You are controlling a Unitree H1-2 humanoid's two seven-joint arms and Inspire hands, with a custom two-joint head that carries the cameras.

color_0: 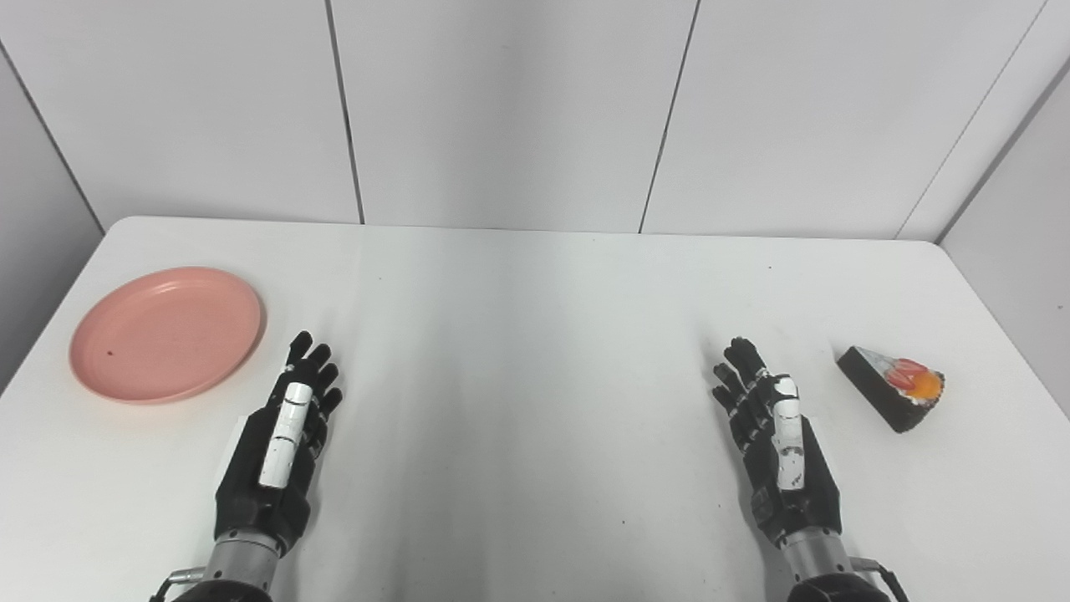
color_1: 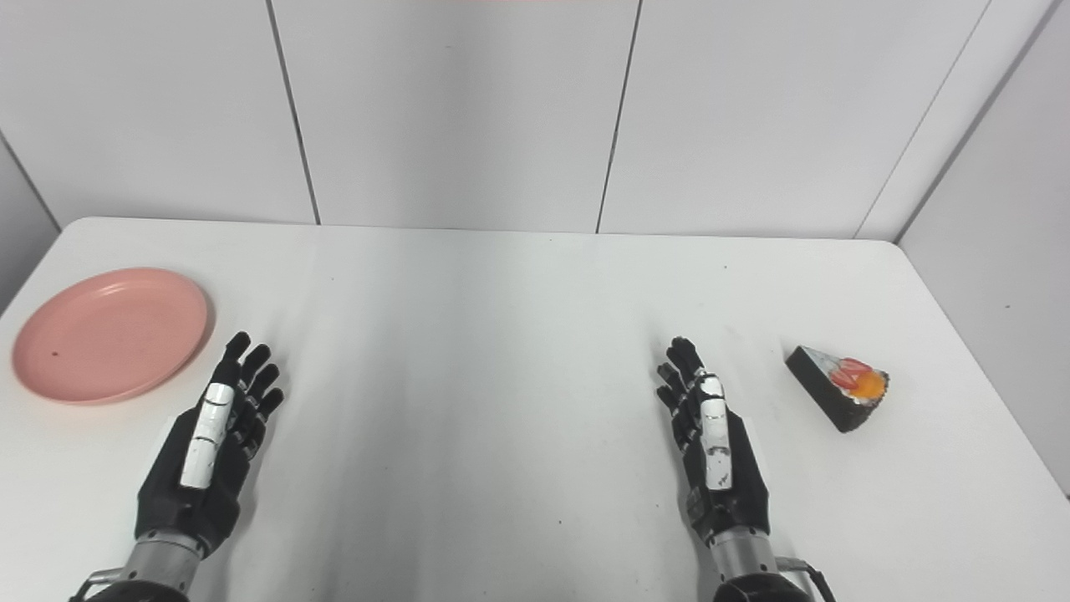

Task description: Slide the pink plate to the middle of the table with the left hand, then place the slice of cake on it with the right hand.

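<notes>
On the white tabletop (color_0: 535,334), the pink plate (color_0: 166,333) is sitting far left and the slice of cake (color_0: 893,386) far right, both untouched, while the left hand (color_0: 284,443) and right hand (color_0: 773,443) are lying open, holding nothing.

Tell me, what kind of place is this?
Probably a robot test booth, not a kitchen: a bare white table, plain white panel walls, and only a plate and a cake slice laid out.

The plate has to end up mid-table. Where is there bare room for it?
The widest bare patch lies between the left hand and the right hand, reaching back to the wall. It is tighter at the sides: the pink plate sits far left, the slice of cake far right.
</notes>
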